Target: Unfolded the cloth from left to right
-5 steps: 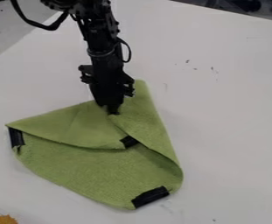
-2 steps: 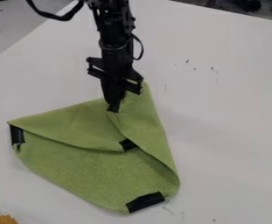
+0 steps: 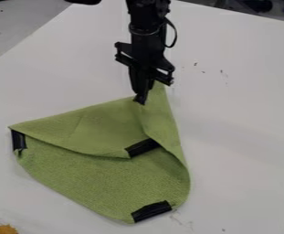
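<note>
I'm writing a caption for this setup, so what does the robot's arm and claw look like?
The arm is black all along, slim and jointed, with a ring-like band around it and a thin dark cable looping out beside it. Lower down, angular brackets stick out on both sides. The claw is black too, narrow and tapering toward its tip.

The green cloth [image 3: 101, 183] looks soft and a bit fuzzy, with a dull face and tiny bumps all over. The black strips [image 3: 151, 210] on the cloth look smooth, like tape, with a little bit of shine. Under the cloth, the white table top [image 3: 241, 114] is flat, smooth and mostly dull. At the cloth's top part, the black gripper [image 3: 141, 100] looks like hard plastic, mostly dull. Past the cloth's lower left side, a yellow thing [image 3: 7, 229] looks rough.
</note>
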Robot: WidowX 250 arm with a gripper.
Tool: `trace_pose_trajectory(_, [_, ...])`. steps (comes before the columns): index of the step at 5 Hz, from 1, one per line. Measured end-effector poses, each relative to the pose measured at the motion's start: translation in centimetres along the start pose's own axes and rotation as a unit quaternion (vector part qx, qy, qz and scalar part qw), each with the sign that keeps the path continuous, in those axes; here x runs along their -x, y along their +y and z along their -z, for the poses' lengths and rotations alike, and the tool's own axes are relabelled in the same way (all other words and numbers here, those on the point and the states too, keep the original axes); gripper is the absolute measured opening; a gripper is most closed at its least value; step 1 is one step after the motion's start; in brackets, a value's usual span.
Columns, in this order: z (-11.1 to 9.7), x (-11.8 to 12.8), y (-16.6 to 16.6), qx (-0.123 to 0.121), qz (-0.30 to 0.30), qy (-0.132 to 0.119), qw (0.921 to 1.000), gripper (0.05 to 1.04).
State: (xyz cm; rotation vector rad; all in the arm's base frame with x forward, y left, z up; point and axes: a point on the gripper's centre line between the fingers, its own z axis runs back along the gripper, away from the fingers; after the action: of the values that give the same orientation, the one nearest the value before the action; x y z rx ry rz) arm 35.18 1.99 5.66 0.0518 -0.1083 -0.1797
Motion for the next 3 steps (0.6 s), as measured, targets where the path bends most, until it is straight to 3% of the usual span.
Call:
trace_pose_trajectory(2, [0.8,-1.7,-3.6,0.017,0.034,0.009,0.9992,0.058])
trace_pose_trajectory(3, [2.5,-2.5,-5.6,0.036,0.061,0.024,0.9972,0.058])
